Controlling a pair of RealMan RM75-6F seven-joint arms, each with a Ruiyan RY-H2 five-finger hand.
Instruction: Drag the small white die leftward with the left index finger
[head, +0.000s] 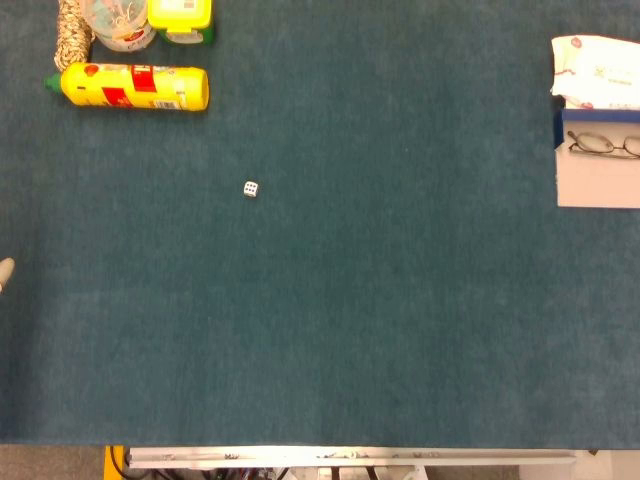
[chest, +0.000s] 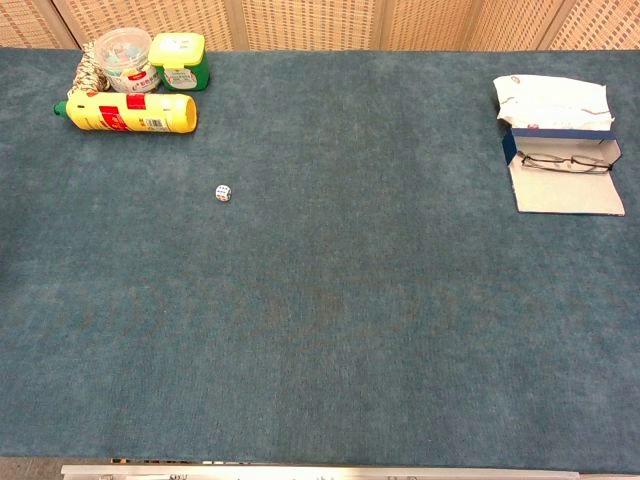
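Left edge: a small pale tip (head: 5, 272) pokes in at the table's left border in the head view; it may be part of the left hand, but I cannot tell, nor how its fingers lie. The chest view shows no hand.
Far-left corner: a yellow bottle (chest: 128, 113) lies on its side, green cap toward the left edge. Behind it stand a clear tub (chest: 122, 58), a yellow-lidded green jar (chest: 180, 60) and a braided rope bundle (chest: 88, 62), packed close together.
Die: the small white die (chest: 223, 193) sits alone on the teal table cloth (chest: 330, 300), left of centre, nearer than the bottle and apart from it.
Room left of die: bare cloth runs from the die to the left border; the bottle lies farther back, off that line.
Centre and near edge: open cloth down to the metal front rail (head: 350, 457).
Right edge: a white wipes pack (chest: 552, 100) and, just in front, an open glasses case (chest: 565, 185) with spectacles (chest: 562, 162) resting on it, well apart from the die.
Right hand: not visible in either view.
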